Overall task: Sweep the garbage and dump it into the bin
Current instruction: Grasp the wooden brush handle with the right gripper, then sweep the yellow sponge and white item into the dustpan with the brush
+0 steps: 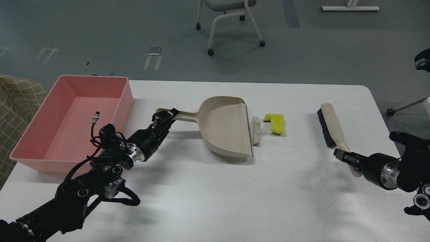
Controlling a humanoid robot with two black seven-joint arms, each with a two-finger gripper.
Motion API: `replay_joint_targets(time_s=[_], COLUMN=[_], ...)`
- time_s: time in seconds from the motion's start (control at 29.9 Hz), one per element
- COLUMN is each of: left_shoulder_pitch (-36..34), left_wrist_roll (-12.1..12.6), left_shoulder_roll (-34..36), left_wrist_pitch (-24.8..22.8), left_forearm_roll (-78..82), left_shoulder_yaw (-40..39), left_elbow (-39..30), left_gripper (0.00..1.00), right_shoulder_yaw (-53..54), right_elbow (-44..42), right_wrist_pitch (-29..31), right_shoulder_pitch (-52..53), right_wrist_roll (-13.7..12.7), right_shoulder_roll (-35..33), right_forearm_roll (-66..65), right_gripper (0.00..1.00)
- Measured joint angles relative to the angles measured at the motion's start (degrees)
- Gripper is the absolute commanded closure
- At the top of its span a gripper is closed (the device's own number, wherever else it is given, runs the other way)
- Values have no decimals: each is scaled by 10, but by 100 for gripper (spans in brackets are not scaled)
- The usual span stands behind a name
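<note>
White bench [215,188], head view. Pink bin [43,154] sits at the bench's left edge, open side up, nothing visible inside it. Beige dustpan [225,127] lies flat near the bench's middle, handle pointing left, open lip facing right.

Left gripper [167,116] is at the end of the dustpan handle, its fingers on either side of the handle tip; it looks clenched on the handle, though the dark fingers make actual contact hard to confirm.

Garbage: the pale bread slice [256,130] lies on the bench just beside the dustpan's lip (touching or nearly so, cannot tell which), long side parallel to the lip. The yellow sponge chunk [276,123], dark green at its edge, rests just right of the bread, a small gap between them. Both scraps are well apart from the bin.

Beige brush [331,124] with black bristles lies farther right, bristles facing left toward the scraps. Right gripper [342,155] is at the near end of the brush handle, seemingly clamped on it.
</note>
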Motion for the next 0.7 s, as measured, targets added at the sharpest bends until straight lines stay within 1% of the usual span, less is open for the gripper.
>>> replay_joint_targets(time_s=[0.37, 0.63, 0.7], left_shoulder_pitch=[0, -1, -1], left_wrist_roll=[0, 0, -5], left_shoulder_roll=[-15, -21, -21], left_wrist_pitch=[2, 2, 2], left_forearm_roll=[1, 3, 3], left_shoulder_yaw=[0, 1, 1], left_elbow=[0, 12, 18], left_gripper=[88, 88, 88], right_shoulder_yaw=[0, -71, -85], right_elbow=[12, 15, 15], right_wrist_pitch=[0, 0, 0], right_shoulder_pitch=[18, 43, 52], right_wrist_roll=[0, 2, 2], right_shoulder_roll=[0, 17, 29], right_forearm_roll=[3, 6, 6], right_gripper=[100, 100, 100])
